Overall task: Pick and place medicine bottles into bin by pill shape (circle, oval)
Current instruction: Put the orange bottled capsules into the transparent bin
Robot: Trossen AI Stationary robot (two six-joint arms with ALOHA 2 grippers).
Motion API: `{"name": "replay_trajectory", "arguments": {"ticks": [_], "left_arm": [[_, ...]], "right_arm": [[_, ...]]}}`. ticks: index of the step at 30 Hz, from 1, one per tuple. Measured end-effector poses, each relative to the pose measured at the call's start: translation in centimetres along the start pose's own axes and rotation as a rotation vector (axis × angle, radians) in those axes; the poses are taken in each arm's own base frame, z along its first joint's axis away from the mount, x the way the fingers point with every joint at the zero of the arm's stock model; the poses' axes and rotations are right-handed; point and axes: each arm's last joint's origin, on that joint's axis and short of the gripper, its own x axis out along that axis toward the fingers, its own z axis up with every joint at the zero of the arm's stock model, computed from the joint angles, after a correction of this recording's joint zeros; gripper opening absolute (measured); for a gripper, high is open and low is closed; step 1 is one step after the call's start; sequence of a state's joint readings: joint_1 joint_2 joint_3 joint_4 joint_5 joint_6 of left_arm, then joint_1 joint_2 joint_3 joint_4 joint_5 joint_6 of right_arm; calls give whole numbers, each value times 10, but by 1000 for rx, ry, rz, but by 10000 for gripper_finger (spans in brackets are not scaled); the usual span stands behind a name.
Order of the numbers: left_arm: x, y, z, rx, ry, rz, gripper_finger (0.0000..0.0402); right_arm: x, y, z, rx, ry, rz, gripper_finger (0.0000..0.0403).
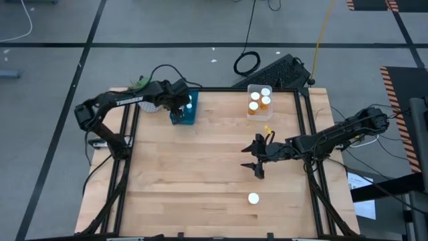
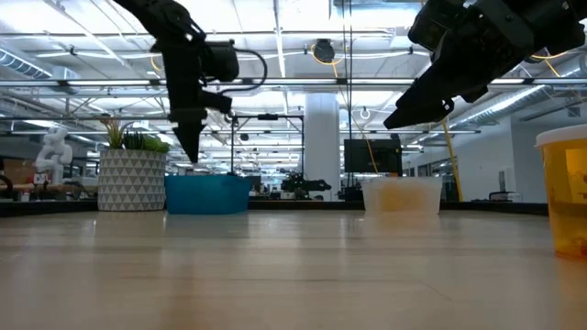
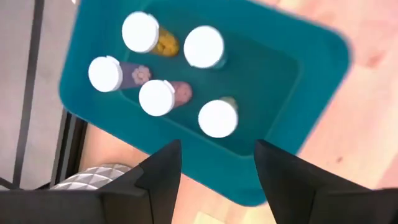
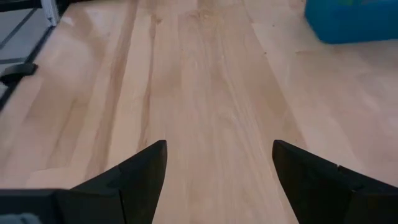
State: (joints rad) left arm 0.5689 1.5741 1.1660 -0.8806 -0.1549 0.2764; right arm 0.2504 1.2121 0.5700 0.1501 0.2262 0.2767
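Left gripper (image 3: 214, 165) spread, empty, above teal bin (image 3: 298, 81) with five bottles (image 3: 157, 98). Right gripper (image 4: 217, 165) spread, apparently empty, mid-table.

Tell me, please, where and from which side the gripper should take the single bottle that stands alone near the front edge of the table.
The lone bottle stands upright, white cap up, with bare wood all around. Probably best to come straight down from above and close the fingers across the round body just under the cap. The right gripper, open and empty above the table, is the nearer one.
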Motion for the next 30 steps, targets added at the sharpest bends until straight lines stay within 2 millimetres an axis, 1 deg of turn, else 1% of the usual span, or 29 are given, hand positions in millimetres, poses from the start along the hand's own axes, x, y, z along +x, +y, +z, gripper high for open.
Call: {"name": "replay_trajectory", "arguments": {"ticks": [3, 6, 11, 14, 16, 19, 21, 23, 25, 27, 30], "left_arm": [[-17, -9, -1, -5, -55, 5, 205], [-37, -21, -3, -3, -118, 2, 205], [-67, -42, -8, 32, -233, -5, 205], [-78, -53, -11, 55, -292, 2, 205], [-81, -59, -14, 60, -337, 4, 205], [-78, -67, -21, 69, -379, 7, 205], [-74, -73, -25, 61, -406, -1, 205], [-68, -77, -32, 47, -412, -9, 205], [-66, -81, -35, 46, -441, -15, 205], [-64, -84, -39, 46, -435, -23, 204], [-66, -90, -39, 36, -447, -37, 204]], "right_arm": [[-1, 3, 6, 21, 13, 27, 283], [-4, 10, 12, 2, 60, 34, 283], [-16, 27, 25, -10, 145, 19, 283], [-22, 41, 33, -10, 208, 11, 283], [-26, 52, 39, -16, 253, 15, 283], [-26, 70, 49, -14, 324, 16, 283], [-26, 82, 51, -22, 403, -6, 283], [-24, 95, 57, -16, 464, -1, 283], [-23, 106, 61, -14, 531, -6, 283], [-20, 115, 63, -31, 588, -18, 283], [-15, 129, 66, -28, 637, -4, 284]]}}
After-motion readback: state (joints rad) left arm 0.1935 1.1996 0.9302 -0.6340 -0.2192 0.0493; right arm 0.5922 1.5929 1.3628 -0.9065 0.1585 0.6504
